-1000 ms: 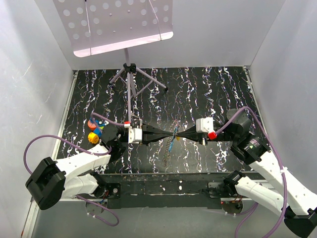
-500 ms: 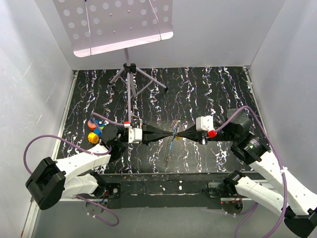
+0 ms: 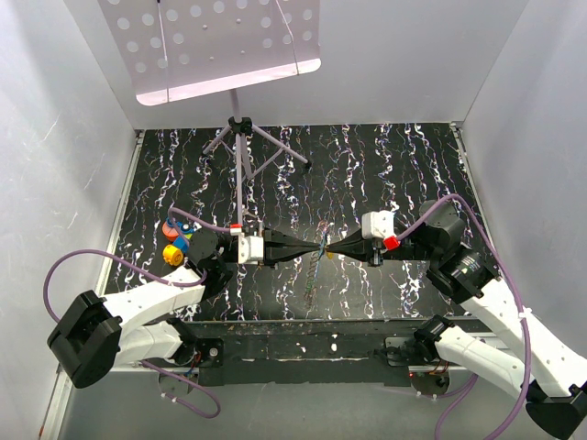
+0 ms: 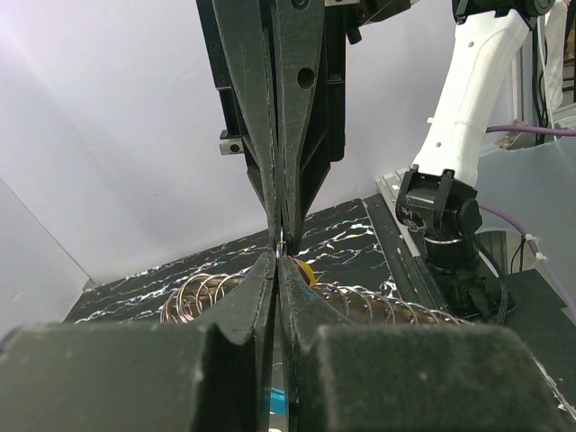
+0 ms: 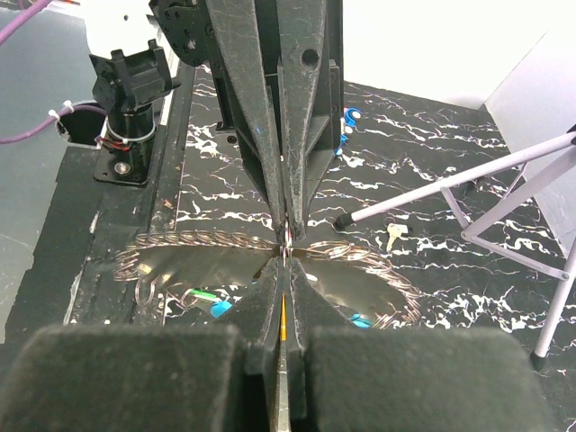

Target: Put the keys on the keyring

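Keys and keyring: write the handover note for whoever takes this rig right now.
Left gripper: shut. Right gripper: shut. Tips meet above the table.
Keyring: blurred at the tips, off the table; which gripper holds it is unclear.
Blue key and yellow-orange key: only slivers visible between the fingers.
Done: no threading confirmed. Left: thread both keys, then check.

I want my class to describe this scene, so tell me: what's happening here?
The two arms meet tip to tip above the middle of the table. The left gripper and right gripper are both shut, pinching a keyring between them. A slim bluish piece dangles below the meeting point. How far the threading has got cannot be told.
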`<action>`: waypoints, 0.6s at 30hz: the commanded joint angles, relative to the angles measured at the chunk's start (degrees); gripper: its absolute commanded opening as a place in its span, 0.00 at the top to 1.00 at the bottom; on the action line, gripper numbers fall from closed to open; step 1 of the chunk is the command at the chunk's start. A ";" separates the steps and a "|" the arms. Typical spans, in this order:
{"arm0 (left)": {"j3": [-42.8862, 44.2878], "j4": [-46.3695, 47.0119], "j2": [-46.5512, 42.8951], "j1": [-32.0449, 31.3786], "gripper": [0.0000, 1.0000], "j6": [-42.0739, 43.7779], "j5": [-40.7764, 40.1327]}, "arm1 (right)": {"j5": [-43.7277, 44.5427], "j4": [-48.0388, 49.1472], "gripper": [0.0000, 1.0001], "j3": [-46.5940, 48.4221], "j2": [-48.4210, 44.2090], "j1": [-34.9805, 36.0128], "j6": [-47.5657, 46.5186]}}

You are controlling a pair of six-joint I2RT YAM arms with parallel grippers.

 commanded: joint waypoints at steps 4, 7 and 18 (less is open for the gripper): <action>2.17 -0.88 0.15 -0.14 1.00 1.01 0.11 | -0.13 5.61 0.99 2.97 0.11 0.20 1.19; 2.35 -1.06 0.15 -0.23 1.00 1.01 0.47 | -0.31 5.35 0.99 3.15 0.02 0.20 0.40; 2.52 -1.93 0.07 -0.14 1.00 1.63 0.90 | 0.13 5.43 0.99 3.41 0.29 0.20 1.19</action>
